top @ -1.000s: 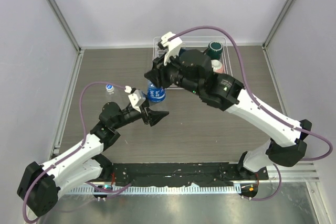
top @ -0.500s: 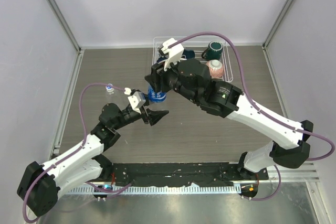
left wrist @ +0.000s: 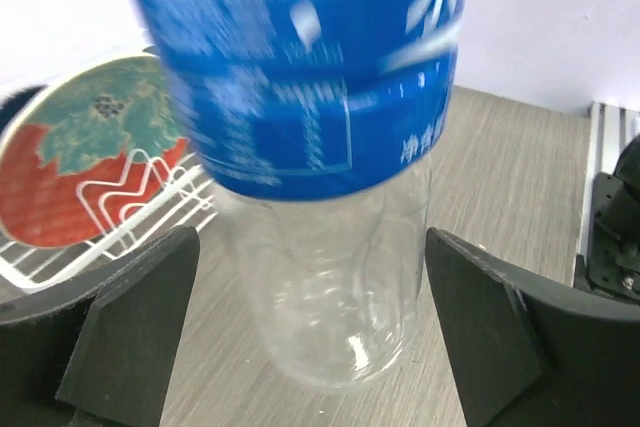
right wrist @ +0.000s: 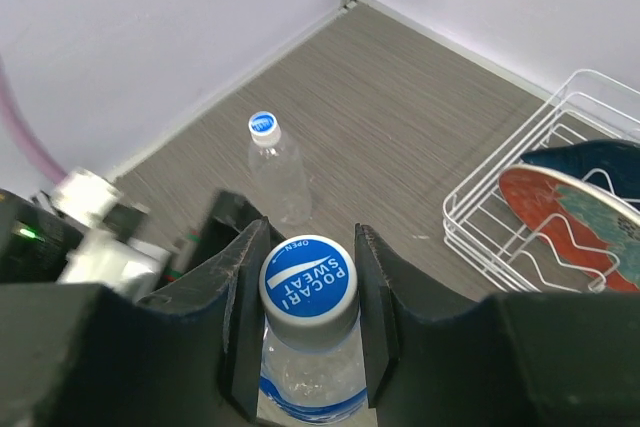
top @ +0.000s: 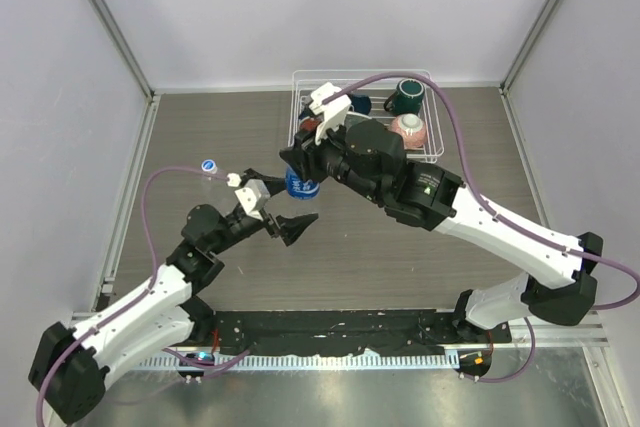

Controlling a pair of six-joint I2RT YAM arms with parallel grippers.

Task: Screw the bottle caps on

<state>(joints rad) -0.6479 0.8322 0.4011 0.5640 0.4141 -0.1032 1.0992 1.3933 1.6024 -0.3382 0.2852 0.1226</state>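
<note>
two white arms [top: 500, 229] with black joints [top: 545, 297], white wrist cameras [top: 328, 107] and looping purple cables [top: 447, 117].

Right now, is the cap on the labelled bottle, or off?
On. The right wrist view shows the cap seated on the bottle neck, with the right tool closed around it; how tight, cannot tell.

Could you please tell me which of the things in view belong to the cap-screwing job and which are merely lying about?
On the job: labelled bottle, blue cap held in the right gripper, plain bottle with second cap on top.
Just lying about: wire rack, patterned plate, green mug, pink bowl.
</note>
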